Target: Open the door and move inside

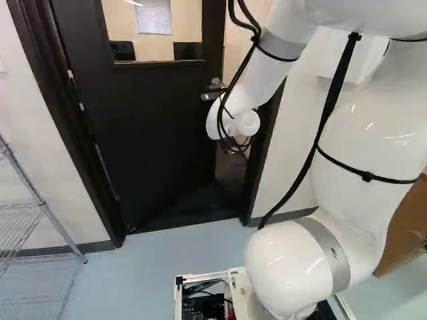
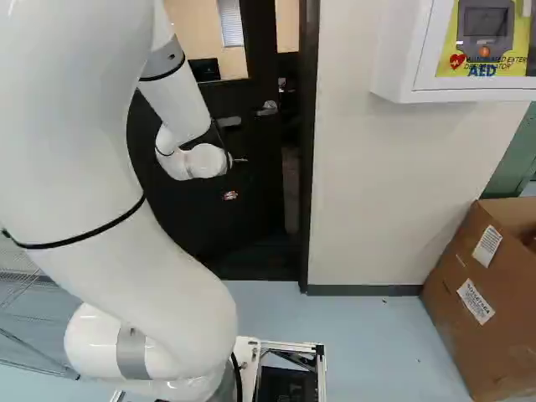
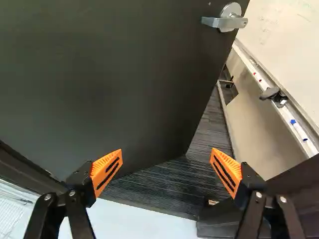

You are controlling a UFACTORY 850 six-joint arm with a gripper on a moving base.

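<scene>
Door (image 1: 153,120): ajar, hinged left, leaf swung to far side, gap at right beside frame (image 1: 263,153) | pincer (image 2: 234,180): fingers spread wide, before doorway | handle (image 3: 224,23): leaf's right side | carton (image 2: 469,293): right

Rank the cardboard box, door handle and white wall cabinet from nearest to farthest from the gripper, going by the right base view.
1. Door handle: on the door, just ahead of the gripper.
2. White wall cabinet: upper right, on the wall.
3. Cardboard box: lower right, on the floor.
</scene>
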